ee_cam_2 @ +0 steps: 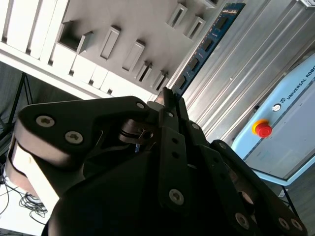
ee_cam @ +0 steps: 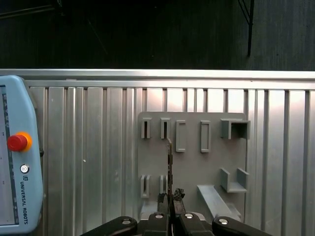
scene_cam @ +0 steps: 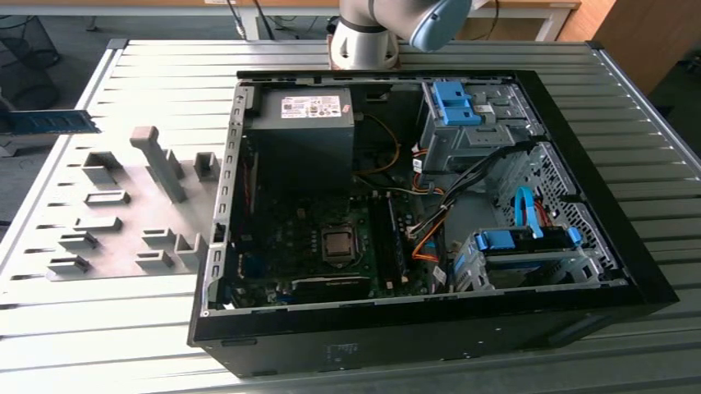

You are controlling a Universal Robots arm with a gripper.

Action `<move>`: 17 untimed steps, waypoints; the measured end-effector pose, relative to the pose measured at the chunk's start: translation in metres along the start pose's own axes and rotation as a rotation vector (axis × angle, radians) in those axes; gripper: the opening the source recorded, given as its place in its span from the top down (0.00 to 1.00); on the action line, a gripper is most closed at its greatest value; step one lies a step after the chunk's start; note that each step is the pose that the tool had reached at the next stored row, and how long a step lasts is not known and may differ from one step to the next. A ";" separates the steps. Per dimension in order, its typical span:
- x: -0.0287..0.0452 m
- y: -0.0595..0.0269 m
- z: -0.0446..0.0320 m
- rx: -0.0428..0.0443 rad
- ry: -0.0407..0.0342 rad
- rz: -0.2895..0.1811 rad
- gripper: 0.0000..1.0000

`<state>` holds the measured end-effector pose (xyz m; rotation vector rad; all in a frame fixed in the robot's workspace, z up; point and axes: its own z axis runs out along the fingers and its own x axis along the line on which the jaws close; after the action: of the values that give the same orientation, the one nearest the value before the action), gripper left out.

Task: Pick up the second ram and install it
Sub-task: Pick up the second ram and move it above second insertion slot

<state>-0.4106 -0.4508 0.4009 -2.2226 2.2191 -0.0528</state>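
The end effector (ee_cam: 170, 197) is closed narrow on one end of the second ram (ee_cam: 170, 160). The stick juts straight out from between its fingers, its dark chips (ee_cam_2: 206, 44) plain in the second wrist view, and it appears lifted off the grey holder plate (ee_cam: 192, 167) that lies beyond it on the desk (ee_cam: 98, 147). I judge the pick-up done and the carry in hand: the open computer case (scene_cam: 438, 341) stands well apart from the end effector, and installing calls for lining the stick's edge with a free black slot (scene_cam: 386, 238) and pressing it in squarely.
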 end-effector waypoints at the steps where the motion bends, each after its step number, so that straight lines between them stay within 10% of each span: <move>1: 0.0000 -0.0004 0.0000 0.0000 0.0000 0.000 0.86; 17: 0.0000 -0.0065 0.0002 0.0000 0.0000 0.000 0.86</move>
<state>-0.4040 -0.4508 0.4008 -2.2225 2.2191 -0.0529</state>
